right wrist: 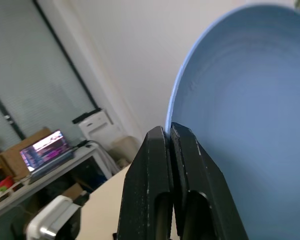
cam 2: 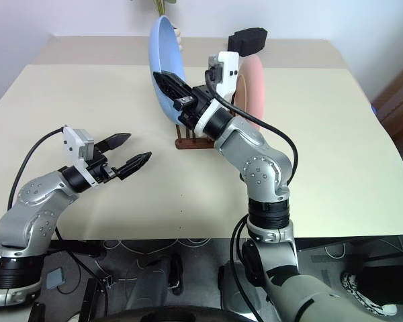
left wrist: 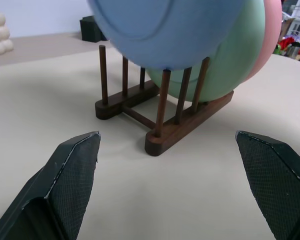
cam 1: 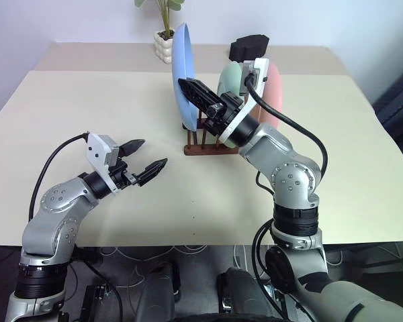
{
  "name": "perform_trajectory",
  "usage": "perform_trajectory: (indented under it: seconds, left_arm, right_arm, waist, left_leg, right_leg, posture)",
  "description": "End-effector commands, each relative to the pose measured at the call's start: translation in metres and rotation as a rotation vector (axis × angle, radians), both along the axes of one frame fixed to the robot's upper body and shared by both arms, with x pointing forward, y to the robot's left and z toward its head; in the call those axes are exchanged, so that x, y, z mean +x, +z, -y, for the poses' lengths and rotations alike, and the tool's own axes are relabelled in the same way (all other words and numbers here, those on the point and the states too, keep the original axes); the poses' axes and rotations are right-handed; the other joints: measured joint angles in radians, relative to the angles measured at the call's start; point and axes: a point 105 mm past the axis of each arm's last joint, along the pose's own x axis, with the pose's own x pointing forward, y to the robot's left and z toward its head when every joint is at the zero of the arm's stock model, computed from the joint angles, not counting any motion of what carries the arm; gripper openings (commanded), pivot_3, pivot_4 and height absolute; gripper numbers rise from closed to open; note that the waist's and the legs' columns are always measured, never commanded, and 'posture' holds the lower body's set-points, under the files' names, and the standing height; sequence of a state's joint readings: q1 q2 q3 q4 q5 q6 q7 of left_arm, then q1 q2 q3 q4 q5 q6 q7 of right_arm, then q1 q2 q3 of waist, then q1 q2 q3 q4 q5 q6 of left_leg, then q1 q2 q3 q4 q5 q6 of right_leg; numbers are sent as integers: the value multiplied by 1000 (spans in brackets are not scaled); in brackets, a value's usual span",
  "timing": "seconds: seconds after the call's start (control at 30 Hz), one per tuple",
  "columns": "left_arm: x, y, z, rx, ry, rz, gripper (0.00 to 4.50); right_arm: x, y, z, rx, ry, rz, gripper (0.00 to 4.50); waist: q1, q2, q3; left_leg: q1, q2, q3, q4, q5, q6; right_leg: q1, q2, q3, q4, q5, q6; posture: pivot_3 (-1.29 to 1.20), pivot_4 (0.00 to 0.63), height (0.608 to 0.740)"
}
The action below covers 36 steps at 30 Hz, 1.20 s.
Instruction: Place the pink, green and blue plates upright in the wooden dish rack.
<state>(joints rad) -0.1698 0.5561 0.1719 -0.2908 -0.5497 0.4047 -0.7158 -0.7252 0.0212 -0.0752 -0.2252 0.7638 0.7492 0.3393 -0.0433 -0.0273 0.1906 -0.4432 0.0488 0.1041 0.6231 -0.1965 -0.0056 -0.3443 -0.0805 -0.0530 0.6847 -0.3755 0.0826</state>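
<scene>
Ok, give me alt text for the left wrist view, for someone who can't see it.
A blue plate is held above the front of a dark wooden dish rack on a beige table, with a green plate behind it and a pink plate behind that. The open left gripper points at the rack without touching it.

No text, label, brand, number or sign can be read anywhere. The laptop screen [right wrist: 44, 146] at the left of the right wrist view glows with coloured patches, too small and blurred to make out as writing.
</scene>
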Motion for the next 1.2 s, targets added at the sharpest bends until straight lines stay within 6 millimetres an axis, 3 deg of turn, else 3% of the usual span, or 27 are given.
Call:
perform_trajectory:
  seconds: [0.03,0.6,0.7,0.93,1.2]
  left_arm:
    - [-4,9,4,1,-20,44,4451]
    - [-5,8,7,-1,-42,48,4451]
    - [-5,8,6,2,-38,49,4500]
    - [-6,7,7,5,-39,47,4500]
    - [-6,6,8,3,-43,43,4500]
  right_arm:
    - [-11,21,-2,25,38,88,0]
    - [19,11,20,122,40,-101,0]
    - [22,7,22,112,23,-120,889]
    - [22,11,23,80,-11,-69,4439]
    - [3,35,20,-89,-72,228,4439]
  waist:
    - [0,0,0]
    - [-1,0,0]
    - [0,0,0]
    - [0,1,0]
    - [0,1,1]
  left_leg:
    - [0,0,0,0,0,0]
    - [0,0,0,0,0,0]
    - [0,0,0,-1,0,0]
    - [-1,0,1,-1,0,0]
    - [-2,0,1,-1,0,0]
  right_leg:
    - [0,0,0,0,0,0]
    - [0,0,0,0,0,0]
    - [-1,0,0,0,0,0]
    - [-1,0,0,0,0,0]
    - [-3,0,0,0,0,0]
  posture:
    - [0,150,732]
    - [0,150,732]
    - [0,150,732]
    - [0,150,732]
    - [0,150,732]
